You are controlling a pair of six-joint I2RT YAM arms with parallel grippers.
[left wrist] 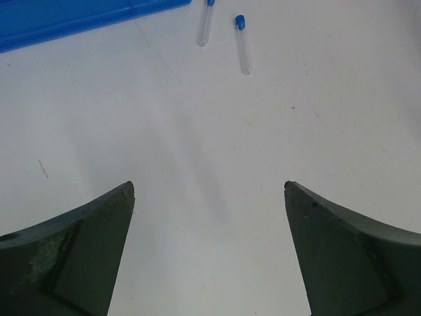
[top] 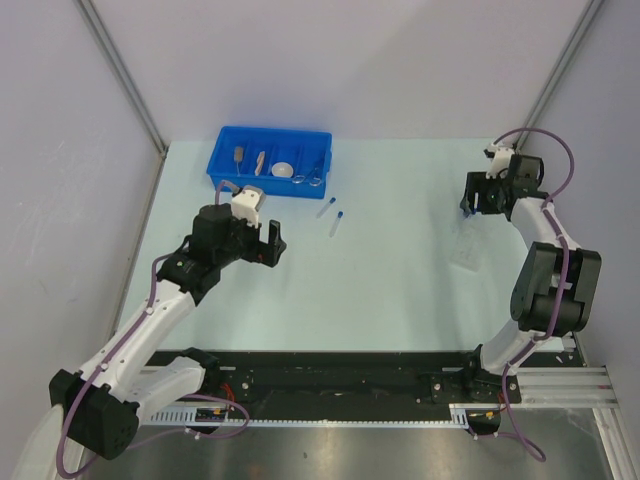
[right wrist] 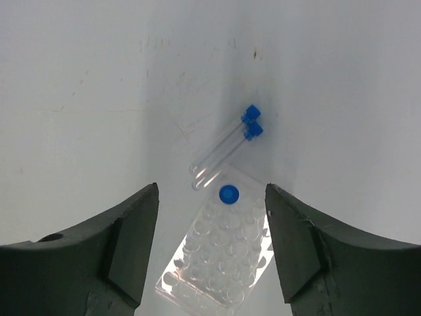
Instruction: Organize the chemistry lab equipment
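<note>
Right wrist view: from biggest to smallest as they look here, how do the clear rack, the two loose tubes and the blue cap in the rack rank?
1. clear rack
2. upper loose tube and lower loose tube, which look alike, so tied
3. blue cap in the rack, clearly smallest

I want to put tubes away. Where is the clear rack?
In the right wrist view, the clear rack lies under the right claw, on the table's right side, with two blue-capped tubes just beside it.
</note>
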